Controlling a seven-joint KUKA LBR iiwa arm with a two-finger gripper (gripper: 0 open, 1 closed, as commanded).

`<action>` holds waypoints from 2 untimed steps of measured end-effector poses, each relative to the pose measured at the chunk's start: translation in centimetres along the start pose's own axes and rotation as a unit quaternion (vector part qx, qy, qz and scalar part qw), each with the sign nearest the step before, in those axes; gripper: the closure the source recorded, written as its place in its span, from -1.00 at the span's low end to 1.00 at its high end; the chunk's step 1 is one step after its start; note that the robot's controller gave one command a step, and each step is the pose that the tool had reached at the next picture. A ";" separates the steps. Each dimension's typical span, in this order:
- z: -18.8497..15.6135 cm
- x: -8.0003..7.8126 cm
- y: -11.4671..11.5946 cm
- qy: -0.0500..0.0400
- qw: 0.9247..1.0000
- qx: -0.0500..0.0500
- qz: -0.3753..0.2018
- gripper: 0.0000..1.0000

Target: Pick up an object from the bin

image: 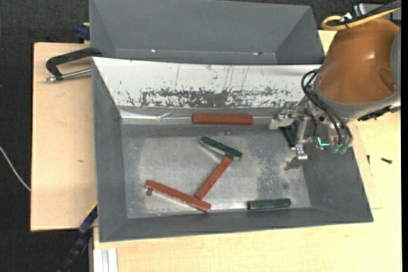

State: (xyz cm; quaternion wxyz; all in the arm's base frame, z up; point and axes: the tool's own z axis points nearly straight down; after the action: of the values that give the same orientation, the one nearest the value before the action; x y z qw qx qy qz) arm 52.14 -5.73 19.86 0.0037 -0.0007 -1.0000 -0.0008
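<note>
Grey bin (108,156): the arm's orange cover (360,67) stands at its right. The jaws are around a dark green bar at right; open or closed cannot be told. Long red bar (177,195) lies near left. Another dark green bar (268,204) lies apart by the near wall.

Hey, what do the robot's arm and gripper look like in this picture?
The arm's end wears a big rounded orange cover, smooth and glossy. Under it loop black cables, and a yellowish cable runs over its top. Below sits the gripper, a small cluster of silvery metal and dark parts with a little teal spot.
</note>
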 end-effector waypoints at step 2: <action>3.9 -1.2 3.4 -0.008 1.000 0.001 -0.028 -1.00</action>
State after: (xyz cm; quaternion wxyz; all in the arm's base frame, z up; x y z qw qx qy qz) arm 53.30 -2.35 15.94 -0.0039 0.0272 -0.9996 0.0004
